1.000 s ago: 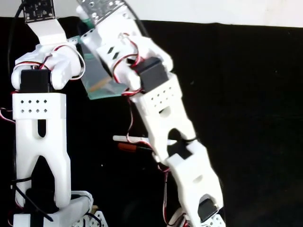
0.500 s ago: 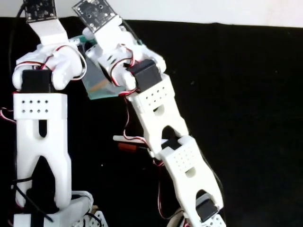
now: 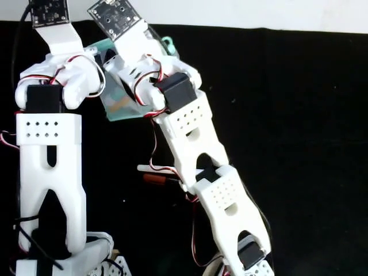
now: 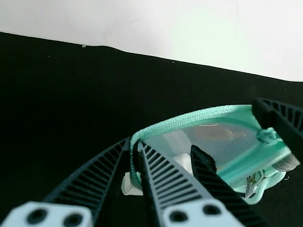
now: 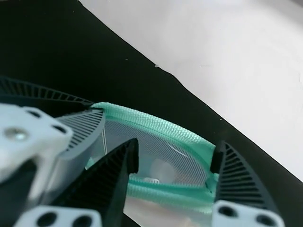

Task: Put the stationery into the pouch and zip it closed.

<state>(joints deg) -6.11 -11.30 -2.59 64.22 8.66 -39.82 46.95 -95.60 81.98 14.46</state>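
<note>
The mint-green mesh pouch (image 3: pixel 122 106) lies at the table's far left, partly under both wrists. My left gripper (image 4: pixel 135 147) is shut on the pouch's (image 4: pixel 222 137) woven zipper rim. My right gripper (image 5: pixel 175 146) is open, its two black fingers astride the pouch's (image 5: pixel 156 125) rim farther along. A knotted green pull (image 4: pixel 267 135) sits between those right fingers. A white item (image 4: pixel 182 158) shows through the mesh. A white pen (image 3: pixel 153 168) and a red pen (image 3: pixel 154 178) lie on the black cloth beside the right arm (image 3: pixel 195 138).
The left arm (image 3: pixel 49 144) stands along the left edge, close beside the right arm. The black cloth (image 3: pixel 299 144) stretches open to the right. A white strip (image 3: pixel 259 14) borders the cloth's far edge just behind the pouch.
The right wrist has swung left and settled over the pouch. A green loop now pokes out at the pouch's far corner. The left arm has held still.
</note>
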